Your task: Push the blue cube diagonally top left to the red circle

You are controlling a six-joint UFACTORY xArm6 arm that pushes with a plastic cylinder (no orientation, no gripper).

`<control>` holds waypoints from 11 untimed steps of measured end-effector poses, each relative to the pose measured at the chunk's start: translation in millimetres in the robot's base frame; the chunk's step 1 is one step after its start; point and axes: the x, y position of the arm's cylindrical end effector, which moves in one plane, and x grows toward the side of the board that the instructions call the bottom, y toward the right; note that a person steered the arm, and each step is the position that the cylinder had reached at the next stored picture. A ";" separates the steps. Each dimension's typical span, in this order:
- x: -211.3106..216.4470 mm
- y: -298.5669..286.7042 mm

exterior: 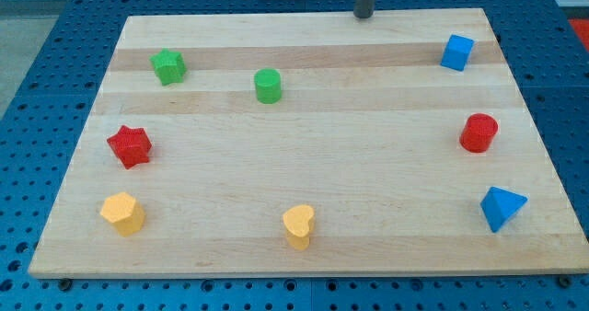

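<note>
Camera view has my tip (363, 16) moving at 12 o'clock on the wooden board (304, 164), rod upright, touching no block; it's a bare rod, so no jaws to open or close. Blue cube (456, 52) sits around 2 o'clock, with the red circle (479, 132) just below at 3. No readable writing anywhere.
</note>
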 end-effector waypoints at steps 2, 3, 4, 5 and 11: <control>2.4 113.5; 2.4 146.8; 23.7 187.3; 49.7 182.8; 145.2 70.3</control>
